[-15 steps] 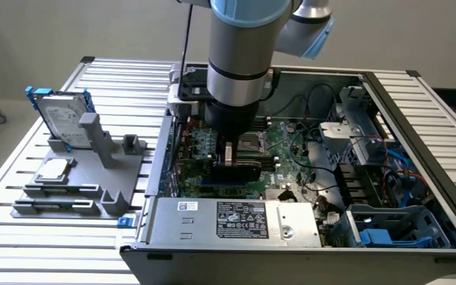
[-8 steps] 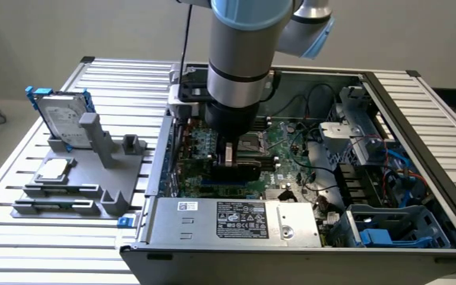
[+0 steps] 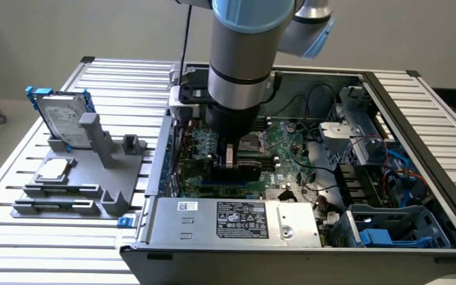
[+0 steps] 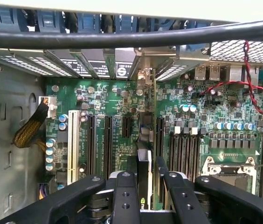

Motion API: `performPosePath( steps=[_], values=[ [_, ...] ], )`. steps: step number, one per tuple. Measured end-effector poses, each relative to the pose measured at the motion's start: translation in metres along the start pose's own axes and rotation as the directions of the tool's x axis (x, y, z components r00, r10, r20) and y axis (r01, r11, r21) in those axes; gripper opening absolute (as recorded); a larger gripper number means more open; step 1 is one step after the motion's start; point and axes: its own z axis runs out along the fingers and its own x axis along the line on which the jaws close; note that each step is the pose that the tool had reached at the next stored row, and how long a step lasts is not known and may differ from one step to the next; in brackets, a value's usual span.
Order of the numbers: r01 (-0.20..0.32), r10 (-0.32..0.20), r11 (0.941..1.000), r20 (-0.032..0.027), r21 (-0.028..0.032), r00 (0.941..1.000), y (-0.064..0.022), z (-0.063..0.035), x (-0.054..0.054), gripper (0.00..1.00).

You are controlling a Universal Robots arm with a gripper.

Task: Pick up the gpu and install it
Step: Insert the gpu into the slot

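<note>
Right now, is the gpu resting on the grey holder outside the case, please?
No, the gripper holds the gpu edge-on inside the case, over the motherboard.

This is a robotics lab, a machine-assembly test cell by the look of it. A slatted aluminium-profile table (image 3: 46, 252) carries an open desktop computer case (image 3: 291, 264). At nine o'clock from the case, a grey parts fixture (image 3: 101, 157) holds a hard drive (image 3: 57, 116) and a CPU chip (image 3: 54, 170). From twelve o'clock an industrial robot arm (image 3: 244, 53) reaches in, its gripper (image 4: 145, 164) pinching the gpu (image 4: 143, 182) over the motherboard (image 4: 117, 107). A bare grey wall (image 3: 54, 29) stands behind.
</note>
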Motion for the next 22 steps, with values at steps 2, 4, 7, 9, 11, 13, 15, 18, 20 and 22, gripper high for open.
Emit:
performPosePath(
  steps=[2,4,7,9,11,13,15,18,20,22],
  values=[
    [0.001,-0.001,1.0,0.0,-0.0002,1.0,0.0,0.0003,0.0005,0.27],
    [0.003,-0.003,1.0,0.0007,-0.0006,1.0,-0.0001,0.0007,0.001,0.27],
    [0.005,-0.005,1.0,0.0018,-0.0012,1.0,-0.0002,0.0012,0.0015,0.27],
    [0.006,-0.006,1.0,0.002,-0.0015,1.0,-0.0003,0.0012,0.0016,0.27],
    [0.007,-0.007,1.0,0.0023,-0.0014,1.0,-0.0005,0.0013,0.0016,0.27],
    [0.007,-0.007,1.0,0.0023,-0.0016,1.0,-0.0006,0.0014,0.0016,0.27],
    [0.007,-0.007,1.0,0.0024,-0.0021,1.0,-0.0007,0.0014,0.0016,0.27],
    [0.007,-0.007,1.0,0.0026,-0.0035,1.0,-0.0006,0.0011,0.0014,0.28],
    [0.007,-0.007,1.0,0.0024,-0.0047,1.0,-0.0006,0.0005,0.0015,0.34],
    [0.007,-0.007,1.0,0.0025,-0.006,1.0,-0.0006,0.0,0.0014,0.34]
  ],
)
